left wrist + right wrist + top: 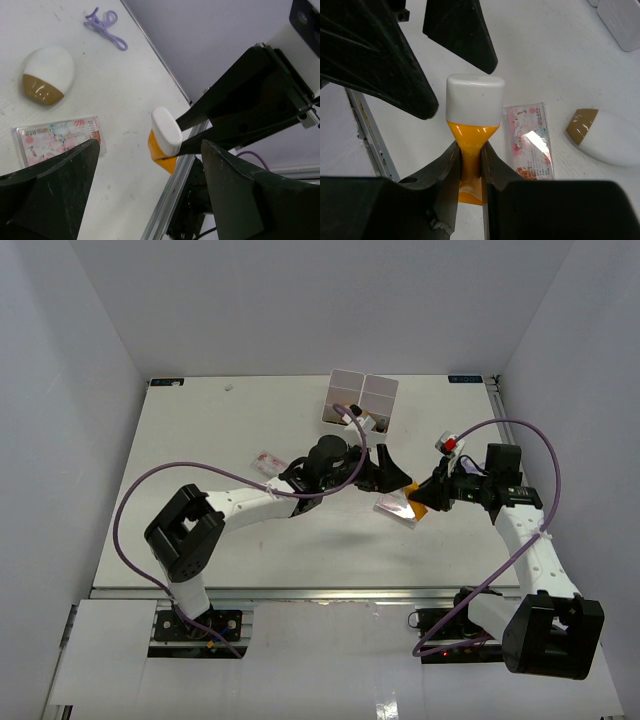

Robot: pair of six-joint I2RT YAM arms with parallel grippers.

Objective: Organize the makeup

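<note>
1. The orange tube (470, 135) is held above the table (200, 540), right of centre. It sits between the two grippers and just right of a pink flat packet (395, 508).
2. Its long axis runs roughly right to left. The thin tail end sits in the right gripper (470, 160), and the white cap (475, 97) points left toward the left gripper (150, 195).
3. The right gripper is clenched on the tube's orange tail, with one black finger pressing each flat side.
4. The left gripper is released. Its broad black fingers are spread wide, and in the left wrist view one stands on either side of the cap, clear of the tube.
5. The tube body is glossy, soft-looking orange plastic that narrows from the cap down to a flattened end. The cap is smooth white, a rounded oblong wider than the pinched tail.
6. The packet is a thin rectangle with a shiny printed pink face, and it lies flat on the table.
7. A white-gold piece (607, 137) lies near the packet. It is egg-shaped and smooth, white with a metallic tan-gold end.
</note>
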